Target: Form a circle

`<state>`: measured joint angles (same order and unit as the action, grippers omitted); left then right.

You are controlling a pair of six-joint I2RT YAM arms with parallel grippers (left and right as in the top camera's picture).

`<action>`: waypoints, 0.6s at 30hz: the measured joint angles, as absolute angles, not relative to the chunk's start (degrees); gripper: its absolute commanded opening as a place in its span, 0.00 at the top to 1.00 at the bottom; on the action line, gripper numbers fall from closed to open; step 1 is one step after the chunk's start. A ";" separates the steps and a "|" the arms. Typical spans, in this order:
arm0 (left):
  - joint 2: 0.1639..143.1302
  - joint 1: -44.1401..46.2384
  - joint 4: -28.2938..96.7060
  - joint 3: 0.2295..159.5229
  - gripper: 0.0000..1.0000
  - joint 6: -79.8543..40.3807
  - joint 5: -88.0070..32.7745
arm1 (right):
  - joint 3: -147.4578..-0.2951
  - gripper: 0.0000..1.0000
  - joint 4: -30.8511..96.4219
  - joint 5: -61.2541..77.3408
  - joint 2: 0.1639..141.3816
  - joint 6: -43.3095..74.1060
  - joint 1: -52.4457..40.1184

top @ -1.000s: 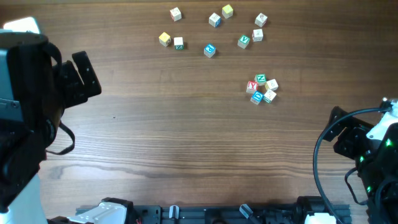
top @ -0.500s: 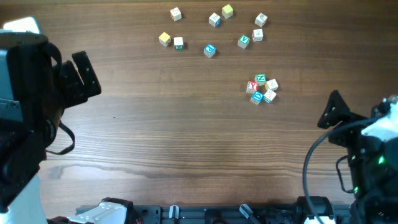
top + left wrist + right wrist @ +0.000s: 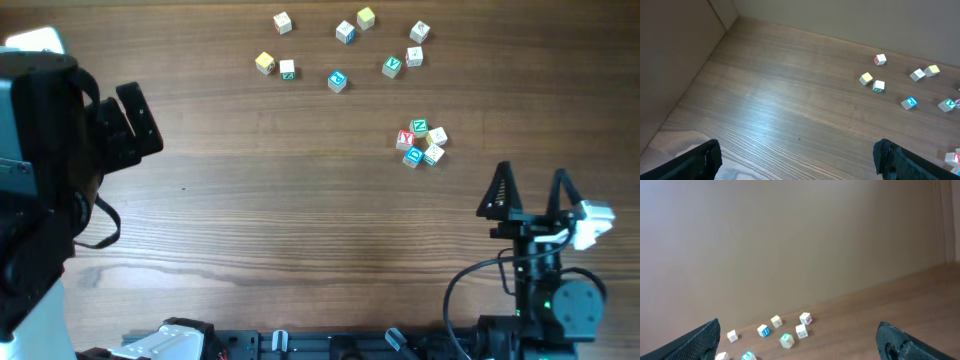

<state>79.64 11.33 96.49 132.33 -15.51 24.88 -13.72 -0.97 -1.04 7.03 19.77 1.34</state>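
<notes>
From overhead, we see the circle (image 3: 421,143) at about 2 o'clock of the tabletop's (image 3: 300,220) middle. It is a tight knot of five small pale cubes, touching or nearly so. We make out red, green and blue print on them, but the letters are too small for us to read with any certainty.

Nine loose cubes (image 3: 337,80) lie scattered well apart from it, toward 12 and 1 o'clock.

The right fingers (image 3: 499,190) stand spread wide at 4 o'clock of the circle. They are clear of it and hold nothing. The left fingers (image 3: 138,118) sit at the 9 o'clock edge, largely swallowed by the dark bulk of their arm. The left wrist view shows them parted at the two lower corners with bare wood between.

In that view the frame cuts the circle at the 4 o'clock corner, leaving a red-printed cube (image 3: 954,158) and parts of two others.

The right wrist view is soft. Small cubes (image 3: 786,339) line its lower edge, two of them sliced by it, and we cannot pick the ring out among them.
</notes>
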 measured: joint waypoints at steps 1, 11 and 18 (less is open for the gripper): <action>79.64 11.33 96.49 132.33 0.00 -15.51 24.88 | -12.53 0.00 -1.67 -1.06 6.72 19.99 1.34; 79.64 11.33 96.47 132.31 0.00 -15.51 24.88 | -8.27 0.00 -2.85 -1.04 1.15 20.97 1.34; 79.64 11.33 96.47 132.33 0.00 -15.51 24.88 | -7.46 0.00 1.48 -1.15 1.10 20.95 1.34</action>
